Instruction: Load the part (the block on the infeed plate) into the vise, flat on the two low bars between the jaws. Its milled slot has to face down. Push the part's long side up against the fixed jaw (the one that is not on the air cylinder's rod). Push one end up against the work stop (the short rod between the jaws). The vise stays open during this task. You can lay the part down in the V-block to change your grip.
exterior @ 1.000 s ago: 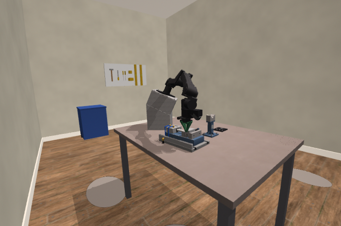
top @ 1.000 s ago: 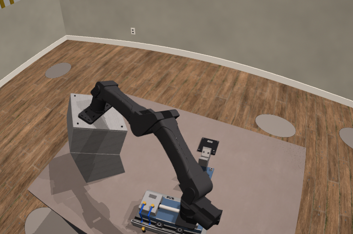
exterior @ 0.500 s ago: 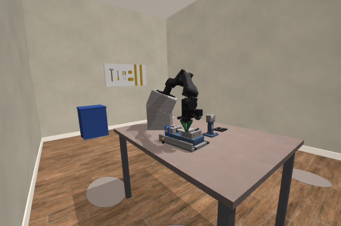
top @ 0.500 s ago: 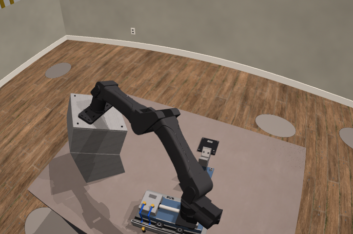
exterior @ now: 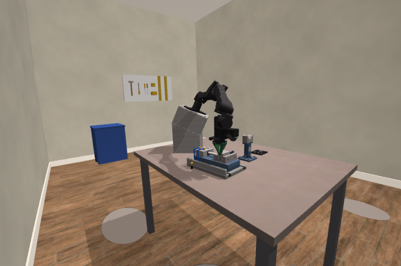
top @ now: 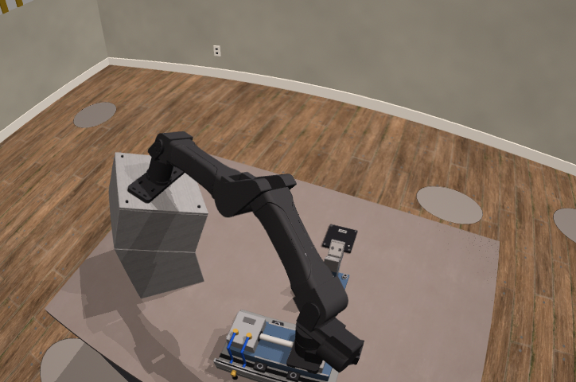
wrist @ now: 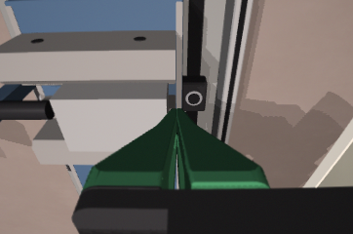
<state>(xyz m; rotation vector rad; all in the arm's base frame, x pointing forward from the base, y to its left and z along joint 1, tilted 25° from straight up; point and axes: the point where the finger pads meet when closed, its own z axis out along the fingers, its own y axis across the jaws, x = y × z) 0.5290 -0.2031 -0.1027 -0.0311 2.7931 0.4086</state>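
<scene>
In the wrist view the grey part [wrist: 111, 122] lies in the vise between a jaw with two holes [wrist: 82, 56] and a paler jaw [wrist: 50, 148]. Its long side looks close against the two-hole jaw. A short black rod, the work stop [wrist: 20, 109], meets its left end. Its slot is not visible. My gripper [wrist: 176, 117] is shut on nothing, with its green fingertips at the part's right end. In the top view the arm's wrist hides the jaws of the vise [top: 275, 346]. In the exterior view the gripper [exterior: 220, 149] points down into the vise [exterior: 216, 159].
The black infeed plate [top: 340, 237] is bare. The V-block on its blue stand [top: 336, 254] is beside it, behind the vise. The air cylinder [top: 248, 331] with its white rod sits at the vise's left. A black fitting with a ring [wrist: 194, 97] sits by my fingertips. The arm's grey pedestal [top: 157, 216] stands at the back left.
</scene>
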